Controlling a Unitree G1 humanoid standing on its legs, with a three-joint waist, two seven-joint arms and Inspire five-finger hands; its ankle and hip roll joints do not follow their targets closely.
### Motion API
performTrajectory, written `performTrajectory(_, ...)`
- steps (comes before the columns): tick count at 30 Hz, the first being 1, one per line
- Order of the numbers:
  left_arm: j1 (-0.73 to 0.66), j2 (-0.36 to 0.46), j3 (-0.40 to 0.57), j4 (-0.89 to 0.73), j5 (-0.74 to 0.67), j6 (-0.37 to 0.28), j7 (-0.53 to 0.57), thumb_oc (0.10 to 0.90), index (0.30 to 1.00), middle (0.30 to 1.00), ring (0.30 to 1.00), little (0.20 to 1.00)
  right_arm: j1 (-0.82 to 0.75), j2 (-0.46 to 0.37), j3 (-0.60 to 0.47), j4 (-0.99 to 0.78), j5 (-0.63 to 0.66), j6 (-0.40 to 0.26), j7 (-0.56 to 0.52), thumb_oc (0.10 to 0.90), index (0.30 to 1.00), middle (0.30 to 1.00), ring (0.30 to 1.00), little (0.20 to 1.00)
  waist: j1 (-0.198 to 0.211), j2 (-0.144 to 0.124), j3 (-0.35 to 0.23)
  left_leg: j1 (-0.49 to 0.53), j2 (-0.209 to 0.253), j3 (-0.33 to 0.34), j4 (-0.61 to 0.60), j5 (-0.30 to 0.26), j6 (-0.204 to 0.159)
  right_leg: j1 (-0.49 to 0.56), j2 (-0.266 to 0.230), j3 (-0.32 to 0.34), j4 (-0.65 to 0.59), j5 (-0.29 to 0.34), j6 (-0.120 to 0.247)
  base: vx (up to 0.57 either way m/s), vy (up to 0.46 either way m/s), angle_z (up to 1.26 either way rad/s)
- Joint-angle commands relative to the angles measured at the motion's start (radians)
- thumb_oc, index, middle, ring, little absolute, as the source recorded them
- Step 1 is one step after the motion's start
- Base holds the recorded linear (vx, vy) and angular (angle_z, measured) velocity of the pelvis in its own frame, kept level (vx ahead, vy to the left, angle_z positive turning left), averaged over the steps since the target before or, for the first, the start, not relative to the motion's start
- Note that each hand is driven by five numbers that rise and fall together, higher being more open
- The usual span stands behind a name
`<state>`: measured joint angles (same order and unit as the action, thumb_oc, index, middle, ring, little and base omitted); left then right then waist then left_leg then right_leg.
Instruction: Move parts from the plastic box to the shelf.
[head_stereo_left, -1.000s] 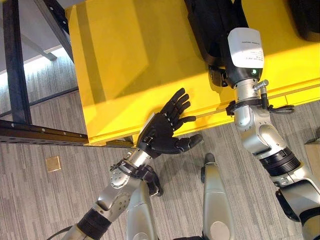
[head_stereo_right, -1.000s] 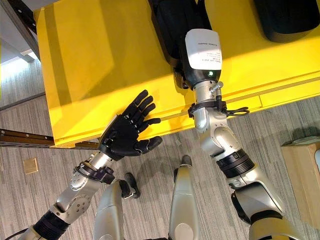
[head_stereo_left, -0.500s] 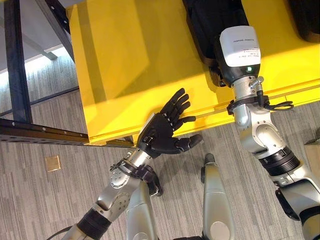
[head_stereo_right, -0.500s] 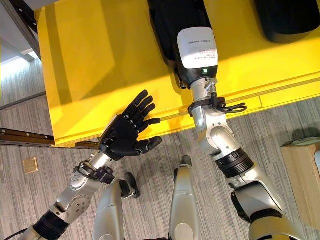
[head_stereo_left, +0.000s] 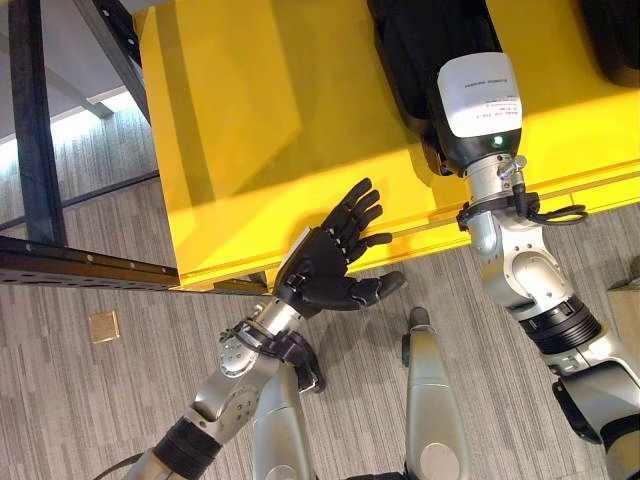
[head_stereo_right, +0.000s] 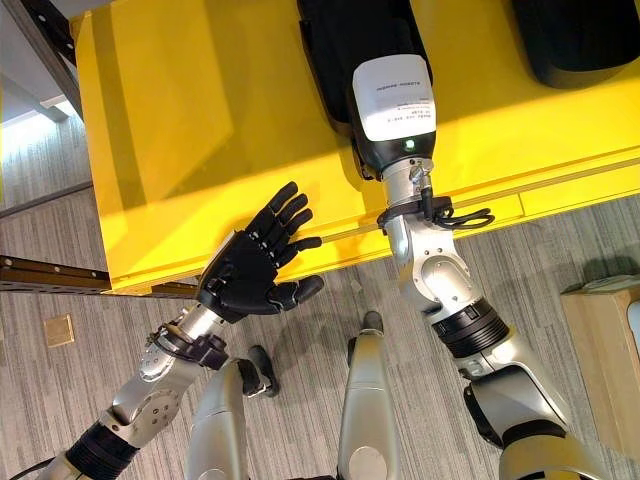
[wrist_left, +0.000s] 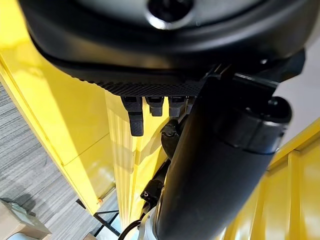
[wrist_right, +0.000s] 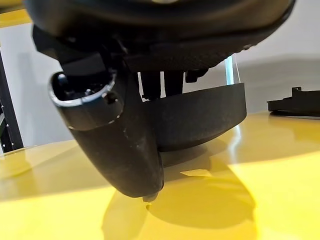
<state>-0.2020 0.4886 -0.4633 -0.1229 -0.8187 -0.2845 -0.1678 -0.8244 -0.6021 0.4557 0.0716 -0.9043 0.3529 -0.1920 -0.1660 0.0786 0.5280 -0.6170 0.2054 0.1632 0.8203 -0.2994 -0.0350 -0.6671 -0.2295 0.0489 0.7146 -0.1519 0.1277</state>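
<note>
The yellow shelf (head_stereo_left: 260, 120) spreads wide before me, its front edge running above the grey floor (head_stereo_left: 90, 400). On it lies a large black part (head_stereo_right: 345, 50), with another black part (head_stereo_right: 575, 40) well apart at the far right. My right hand (wrist_right: 125, 145) reaches onto the nearer part, thumb beside it and fingers over it; whether they grip I cannot tell. My left hand (head_stereo_left: 325, 265) hovers at the shelf's front edge, fingers spread, holding nothing.

Silver-grey arms, dark hands, white wrist housing
</note>
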Motion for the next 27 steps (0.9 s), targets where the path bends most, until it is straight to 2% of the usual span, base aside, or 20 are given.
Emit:
performTrajectory(1, 0.024, -0.003, 0.103, -0.093, -0.007, -0.078, -0.027, 0.900, 1.000, 1.000, 1.000, 1.000, 0.133, -0.093, 0.011, 0.048, -0.038, 0.010, 0.081, 0.900, 1.000, 1.000, 1.000, 1.000, -0.027, 0.004, -0.008, 0.032, -0.084, 0.008, -0.097, 0.008, 0.067, 0.037, 0.112, -0.036, 0.120, -0.155, -0.125, 0.00, 0.000, 0.00)
performTrajectory(9, 0.031, 0.008, 0.112, -0.107, 0.001, -0.087, -0.015, 0.900, 1.000, 1.000, 1.000, 1.000, 0.180, -0.110, 0.003, -0.041, -0.036, -0.069, 0.009, 0.900, 1.000, 1.000, 1.000, 1.000, -0.036, 0.005, -0.008, 0.029, -0.085, 0.013, -0.103, 0.012, 0.068, 0.029, 0.114, -0.037, 0.112, -0.150, -0.123, 0.00, 0.000, 0.00)
performTrajectory(10, 0.033, 0.008, 0.114, -0.111, -0.002, -0.085, -0.016, 0.900, 1.000, 1.000, 1.000, 1.000, 0.186, -0.113, -0.001, -0.054, -0.026, -0.086, -0.024, 0.900, 1.000, 1.000, 1.000, 1.000, -0.036, 0.005, -0.008, 0.029, -0.086, 0.014, -0.104, 0.012, 0.068, 0.030, 0.114, -0.037, 0.110, -0.149, -0.123, 0.00, 0.000, 0.00)
performTrajectory(11, 0.031, 0.008, 0.110, -0.115, -0.001, -0.082, -0.013, 0.900, 1.000, 1.000, 1.000, 1.000, 0.186, -0.114, -0.004, -0.071, 0.000, -0.131, -0.084, 0.900, 1.000, 1.000, 1.000, 1.000, -0.037, 0.005, -0.008, 0.029, -0.087, 0.014, -0.104, 0.012, 0.069, 0.030, 0.116, -0.036, 0.109, -0.148, -0.122, 0.00, 0.000, 0.00)
performTrajectory(13, 0.029, 0.005, 0.097, -0.117, 0.003, -0.089, -0.002, 0.900, 1.000, 1.000, 1.000, 1.000, 0.184, -0.105, -0.014, -0.107, 0.037, -0.155, -0.135, 0.900, 1.000, 1.000, 1.000, 1.000, -0.041, 0.006, -0.008, 0.026, -0.091, 0.013, -0.101, 0.010, 0.068, 0.028, 0.120, -0.033, 0.108, -0.149, -0.123, 0.03, 0.017, -0.02)
performTrajectory(18, 0.035, 0.004, 0.091, -0.127, 0.003, -0.088, 0.012, 0.900, 1.000, 1.000, 1.000, 1.000, 0.195, -0.106, -0.035, -0.160, 0.050, -0.227, -0.179, 0.900, 1.000, 1.000, 1.000, 1.000, -0.046, 0.012, -0.008, 0.031, -0.092, 0.016, -0.098, 0.006, 0.069, 0.032, 0.122, -0.029, 0.108, -0.152, -0.124, 0.03, 0.015, -0.03)
performTrajectory(27, 0.040, 0.002, 0.084, -0.126, 0.002, -0.099, 0.018, 0.900, 1.000, 1.000, 1.000, 1.000, 0.207, -0.103, -0.039, -0.203, 0.043, -0.243, -0.219, 0.900, 1.000, 1.000, 1.000, 1.000, -0.052, 0.022, -0.008, 0.038, -0.098, 0.018, -0.103, 0.007, 0.068, 0.033, 0.127, -0.023, 0.100, -0.151, -0.126, 0.01, 0.006, -0.04)
